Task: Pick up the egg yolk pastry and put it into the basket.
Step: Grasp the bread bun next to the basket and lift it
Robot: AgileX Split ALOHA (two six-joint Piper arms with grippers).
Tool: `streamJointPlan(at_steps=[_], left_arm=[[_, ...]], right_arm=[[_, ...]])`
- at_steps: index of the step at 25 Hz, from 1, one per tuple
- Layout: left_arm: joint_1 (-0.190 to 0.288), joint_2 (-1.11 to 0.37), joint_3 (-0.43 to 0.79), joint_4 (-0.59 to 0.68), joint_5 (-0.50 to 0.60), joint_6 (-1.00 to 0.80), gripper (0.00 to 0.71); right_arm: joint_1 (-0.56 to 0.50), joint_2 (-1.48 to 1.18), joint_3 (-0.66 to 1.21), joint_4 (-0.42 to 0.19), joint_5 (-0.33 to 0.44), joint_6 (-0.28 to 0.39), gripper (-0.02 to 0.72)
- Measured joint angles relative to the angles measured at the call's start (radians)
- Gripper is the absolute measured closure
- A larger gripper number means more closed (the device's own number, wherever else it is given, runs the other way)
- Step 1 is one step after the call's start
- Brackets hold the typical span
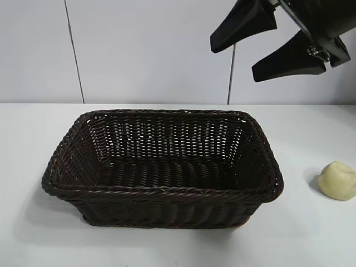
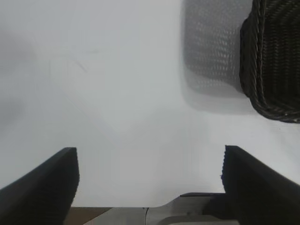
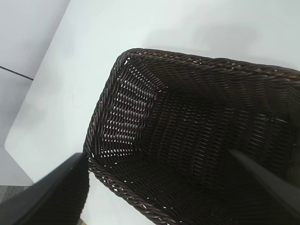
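The egg yolk pastry [image 1: 337,180], a small pale yellow dome, lies on the white table at the right, apart from the basket. The dark brown wicker basket [image 1: 161,192] stands in the middle of the table and is empty; it also shows in the left wrist view [image 2: 274,61] and the right wrist view [image 3: 197,70]. My right gripper [image 1: 266,44] hangs open and empty high above the basket's right end, up and to the left of the pastry. My left gripper [image 2: 150,183] is open and empty over bare table beside the basket; it is out of the exterior view.
The white table [image 1: 33,144] runs to a pale wall behind. In the left wrist view the table's near edge [image 2: 140,208] lies just under the fingers.
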Motion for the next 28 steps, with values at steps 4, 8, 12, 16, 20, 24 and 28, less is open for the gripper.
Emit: streamJointPlan(at_steps=[4, 8, 12, 16, 20, 24, 28], left_arm=[[0.0, -0.166, 0.137, 0.017, -0.031, -0.034, 0.105], [0.0, -0.293, 0.277, 0.071, -0.067, -0.098, 0.105], [0.0, -0.387, 0.39, 0.106, -0.103, -0.11, 0.105], [0.0, -0.417, 0.415, 0.107, -0.127, -0.112, 0.105], [0.0, -0.417, 0.415, 0.106, -0.132, -0.112, 0.105], [0.0, -0.417, 0.415, 0.106, -0.132, -0.112, 0.105], [0.0, -0.444, 0.415, 0.106, -0.132, -0.113, 0.105]], right_arm=[[0.0, 0.0, 0.0, 0.0, 0.0, 0.0, 0.133], [0.0, 0.0, 0.0, -0.001, 0.002, 0.001, 0.133], [0.0, 0.0, 0.0, -0.001, 0.002, 0.007, 0.133], [0.0, 0.0, 0.0, -0.001, 0.002, 0.008, 0.133], [0.0, 0.0, 0.0, -0.001, 0.002, 0.009, 0.133], [0.0, 0.0, 0.0, -0.003, 0.002, 0.011, 0.133], [0.0, 0.0, 0.0, -0.004, 0.002, 0.011, 0.133]])
